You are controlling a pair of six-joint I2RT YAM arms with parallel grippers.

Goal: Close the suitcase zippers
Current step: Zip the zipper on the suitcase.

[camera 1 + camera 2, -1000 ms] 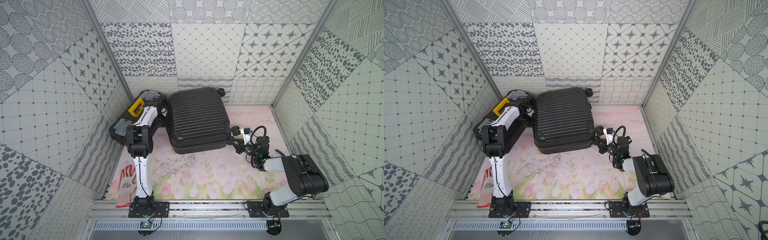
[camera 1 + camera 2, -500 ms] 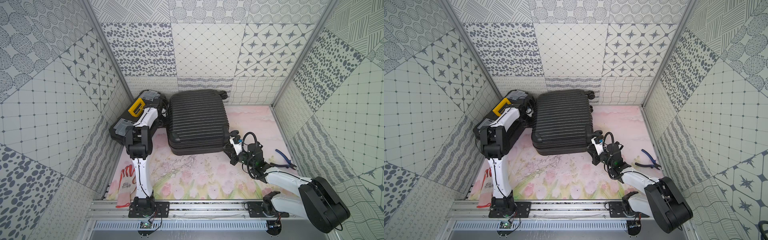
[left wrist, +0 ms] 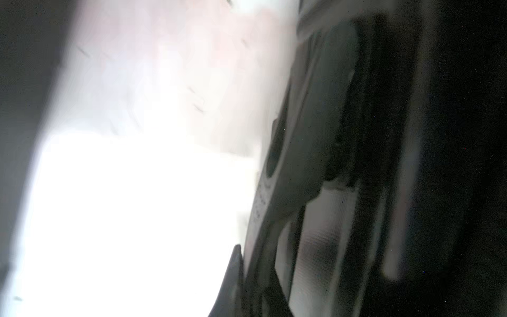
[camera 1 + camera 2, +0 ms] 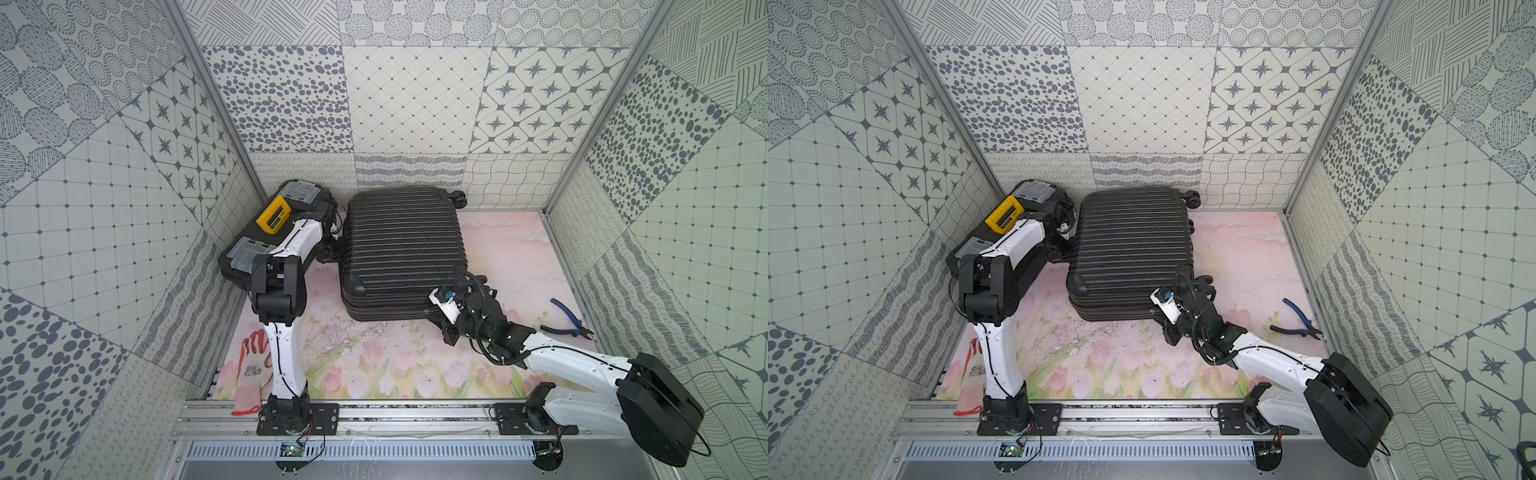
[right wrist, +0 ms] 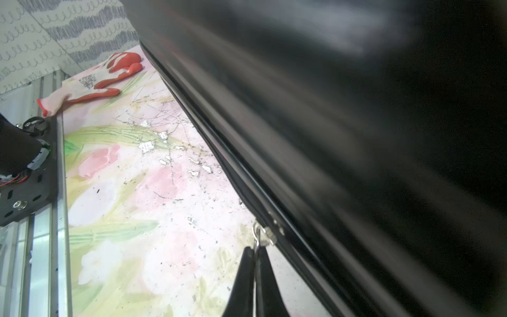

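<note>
Nearest, a red-and-white glove (image 4: 249, 365) is seen lying on the floral mat (image 4: 374, 365) by the front rail, clear of the work. Just past it the right gripper (image 5: 255, 251) is found low at the suitcase's near right corner, jaws pinched narrow on a small metal zipper pull (image 5: 263, 234). The pull is seated on the zipper track (image 5: 219, 153), which runs along the near edge of the case. Blue-handled pliers (image 4: 567, 320) are noted on the mat at the right, well apart from the case.

The suitcase (image 4: 401, 249) is laid flat mid-mat, ribbed shell up, wheels toward the right side, both shells folded together. The left gripper (image 4: 332, 251) is pressed in at the case's left edge, in the gap beside the toolbox (image 4: 305, 193). It is closed narrow. What it grips, if anything, cannot be told, as the left wrist view is blurred and dark.

Progress is judged as partway. The lid is down and one pull is in hand at the near corner. The whole near edge ahead of that pull looks not yet run, and the left side cannot be checked. Whether the right side is already zipped cannot be confirmed either. Left to do, as judged: the pull is to be drawn along the near edge, and the second pull is to be brought to meet it.
</note>
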